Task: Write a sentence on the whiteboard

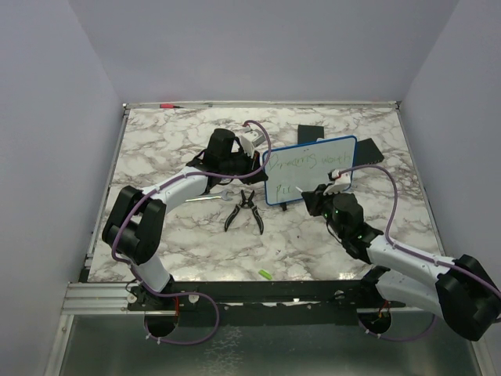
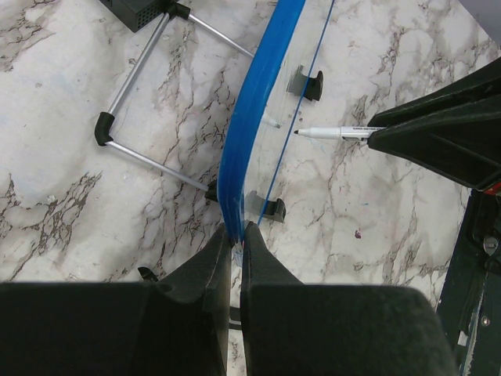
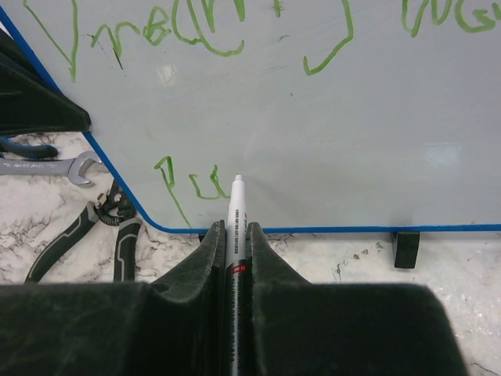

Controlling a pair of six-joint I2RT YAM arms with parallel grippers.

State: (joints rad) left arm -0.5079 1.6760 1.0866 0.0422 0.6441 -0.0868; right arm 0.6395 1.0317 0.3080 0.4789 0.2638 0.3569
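Small white whiteboard [image 1: 313, 178] w/ blue rounded-corner frame is standing near-upright on its small black feet [image 3: 405, 249] on the grey-veined marble tabletop [image 1: 180, 243], writing face turning twd the arm bases. Black two-finger left gripper [image 2: 237, 233] is reaching in at the board's left edge, its fingers pressing on the blue frame from both sides & pinching it, w/ no gap showing. Black right gripper [image 3: 236, 231] is sitting just in front of the board's lower-left part, fingers clamping a slim white marker [image 3: 237, 196] w/ black print on the barrel. The marker is pointing straight at the board, tip sitting at the face just right of the last green strokes; whether it's actually touching, can't tell. Thin green handwritten sentence [image 3: 196, 27] is running in two lines: upper line stretching across most of the board's width, lower line being only a couple of letters near the bottom-left corner. Words are scrawly but partly readable, upper line seeming to end in 'worth'. Black-handled pliers [image 1: 244, 210] are lying flat just in front of the board's bottom-left corner, handles spread, & a silver open-end wrench [image 1: 210, 198] is lying beside them, on the side away from the board. Behind the board, a silver wire stand w/ black corner pieces [image 2: 102, 129] is resting on the marble, & flat black pads [image 1: 311, 131] are showing past the board's top edge & right side. Small green scrap [image 1: 264, 273] is lying well in front of the board.
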